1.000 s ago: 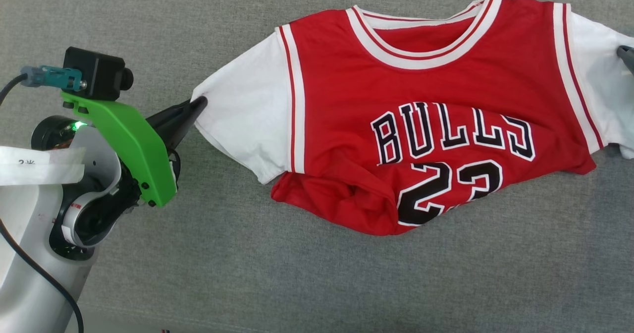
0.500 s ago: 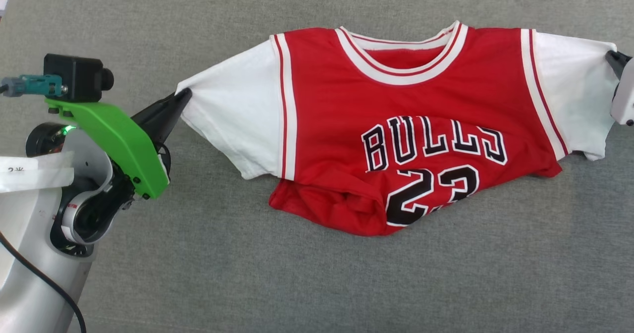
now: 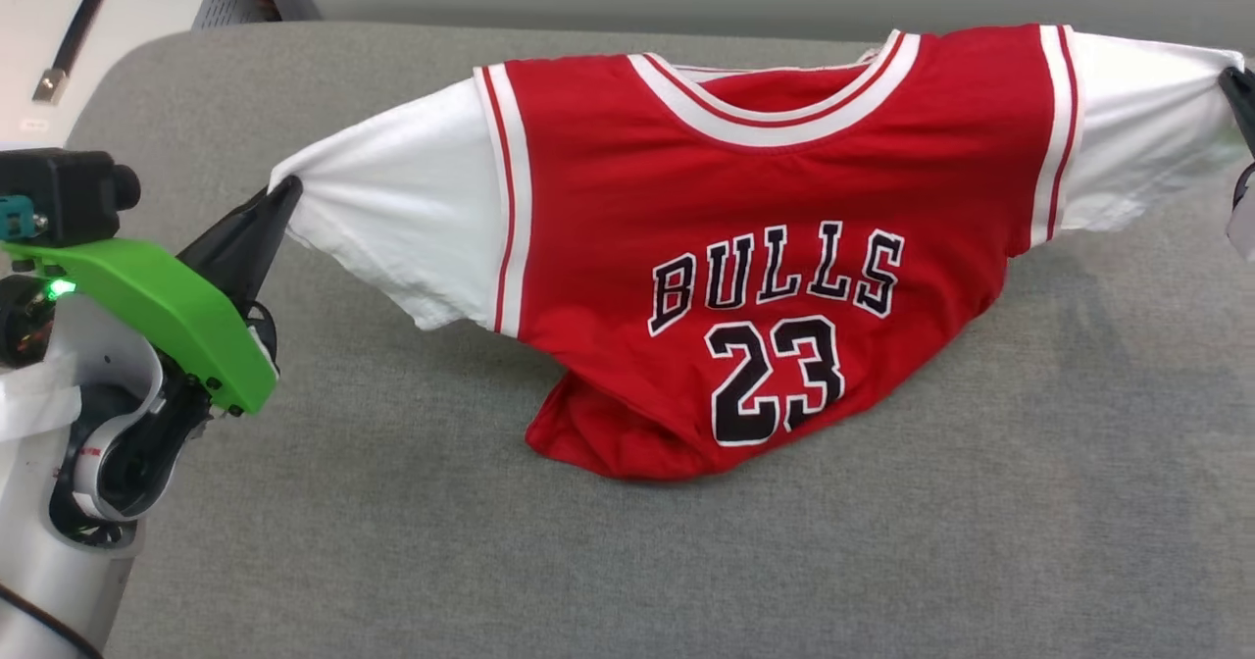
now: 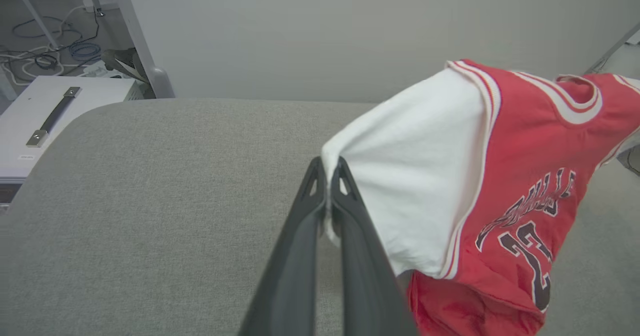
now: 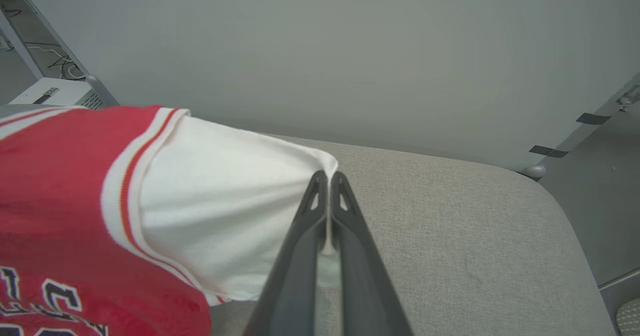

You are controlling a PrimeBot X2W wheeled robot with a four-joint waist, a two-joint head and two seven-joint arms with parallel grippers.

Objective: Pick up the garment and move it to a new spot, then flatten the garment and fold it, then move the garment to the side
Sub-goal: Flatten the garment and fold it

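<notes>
The left pincer gripped one white sleeve of the garment, the right pincer the other. Its hem rested on the grey table.

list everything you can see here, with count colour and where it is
garment: one, red with white sleeves and black BULLS 23 lettering; stretched between both grippers, lower hem bunched on the padded surface
padded surface: one, grey; under the garment
cabinet: one, white with a dark handle; past the surface's far left corner
cables: several, pale and blue; on the floor behind the cabinet
tape strips: two, black; on the right edge of the wall
wall: one, grey; behind the surface
left gripper: one, dark; shut on the sleeve at the robot's left
right gripper: one, dark; shut on the other sleeve
camera mount: one, green; on the left wrist
</notes>
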